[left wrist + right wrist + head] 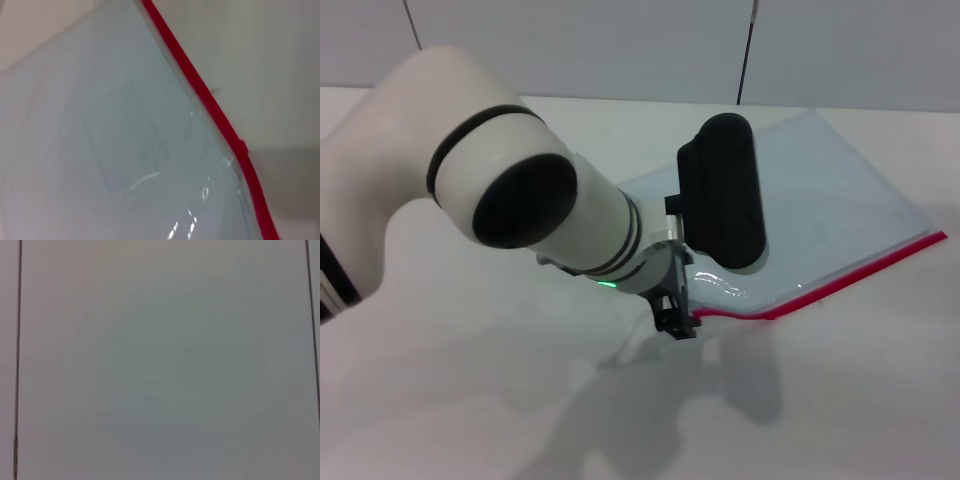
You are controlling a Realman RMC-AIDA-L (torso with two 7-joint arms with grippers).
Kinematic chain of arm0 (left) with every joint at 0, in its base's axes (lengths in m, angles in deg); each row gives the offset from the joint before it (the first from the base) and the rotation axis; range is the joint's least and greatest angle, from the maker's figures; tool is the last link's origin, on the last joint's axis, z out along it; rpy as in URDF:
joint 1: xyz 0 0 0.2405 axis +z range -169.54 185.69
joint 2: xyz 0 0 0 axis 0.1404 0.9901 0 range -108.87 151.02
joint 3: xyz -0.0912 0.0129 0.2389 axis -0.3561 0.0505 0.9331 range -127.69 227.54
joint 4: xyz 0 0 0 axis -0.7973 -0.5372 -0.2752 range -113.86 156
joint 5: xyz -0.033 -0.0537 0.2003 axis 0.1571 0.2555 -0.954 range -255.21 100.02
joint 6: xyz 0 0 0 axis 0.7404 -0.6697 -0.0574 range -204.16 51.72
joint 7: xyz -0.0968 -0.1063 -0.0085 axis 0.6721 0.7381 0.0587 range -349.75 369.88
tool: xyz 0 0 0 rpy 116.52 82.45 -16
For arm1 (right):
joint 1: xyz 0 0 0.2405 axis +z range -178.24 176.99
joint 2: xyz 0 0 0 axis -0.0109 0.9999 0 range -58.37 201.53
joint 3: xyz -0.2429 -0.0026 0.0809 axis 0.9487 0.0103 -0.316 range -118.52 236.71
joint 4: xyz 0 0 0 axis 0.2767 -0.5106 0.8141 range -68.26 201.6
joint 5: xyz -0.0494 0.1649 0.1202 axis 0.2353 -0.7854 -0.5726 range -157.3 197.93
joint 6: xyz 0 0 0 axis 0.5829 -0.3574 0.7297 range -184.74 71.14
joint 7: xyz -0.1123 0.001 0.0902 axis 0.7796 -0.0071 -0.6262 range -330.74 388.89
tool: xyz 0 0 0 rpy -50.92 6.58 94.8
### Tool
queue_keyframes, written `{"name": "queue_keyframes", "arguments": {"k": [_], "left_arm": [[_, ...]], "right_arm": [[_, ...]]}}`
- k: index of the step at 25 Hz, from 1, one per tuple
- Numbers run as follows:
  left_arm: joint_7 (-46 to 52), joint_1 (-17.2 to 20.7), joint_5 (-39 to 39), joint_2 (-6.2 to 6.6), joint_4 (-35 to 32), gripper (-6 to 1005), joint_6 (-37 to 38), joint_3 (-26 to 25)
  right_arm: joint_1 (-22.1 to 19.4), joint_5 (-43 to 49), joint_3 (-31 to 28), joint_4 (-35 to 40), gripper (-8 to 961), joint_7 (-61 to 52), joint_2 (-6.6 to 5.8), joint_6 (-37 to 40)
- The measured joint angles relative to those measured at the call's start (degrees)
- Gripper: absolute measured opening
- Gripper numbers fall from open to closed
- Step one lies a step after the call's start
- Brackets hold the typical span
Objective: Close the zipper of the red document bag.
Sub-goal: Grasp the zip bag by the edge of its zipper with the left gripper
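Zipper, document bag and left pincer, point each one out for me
zipper point(210, 107): left wrist view, middle of the red strip.
red document bag point(840, 215): head view, bare translucent face.
left pincer point(675, 318): head view, dark tip at the bag's near corner.

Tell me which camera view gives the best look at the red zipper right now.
The left wrist view: the zipper crosses the whole picture close up, nothing blocking it. The head view shows its run along the red document bag, but the left gripper covers one end. The right wrist view shows none of it, only plain wall panels.
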Motion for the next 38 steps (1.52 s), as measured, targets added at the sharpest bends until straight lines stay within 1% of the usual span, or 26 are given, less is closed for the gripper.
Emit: {"name": "queue_keyframes", "arguments": {"k": [12, 23, 30, 38], "left_arm": [[0.65, 0.37, 0.33, -0.05, -0.30, 764, 4.09, 0.71], [0.16, 0.46, 1.92, -0.01, -3.93, 765, 9.44, 3.68], [-0.04, 0.87, 2.64, -0.01, -3.98, 762, 12.29, 4.21], [0.19, 0.89, 2.77, -0.07, -6.19, 756, 14.08, 4.25]], "right_arm": [[0.17, -0.22, 0.00, 0.00, 754, -0.01, 0.01, 0.00], [0.25, -0.24, 0.00, 0.11, 753, -0.59, 0.00, 0.00], [0.28, -0.24, 0.00, 0.18, 753, -0.61, 0.00, 0.00], [0.35, -0.24, -0.09, 0.18, 753, -0.62, 0.00, -0.02]]}}
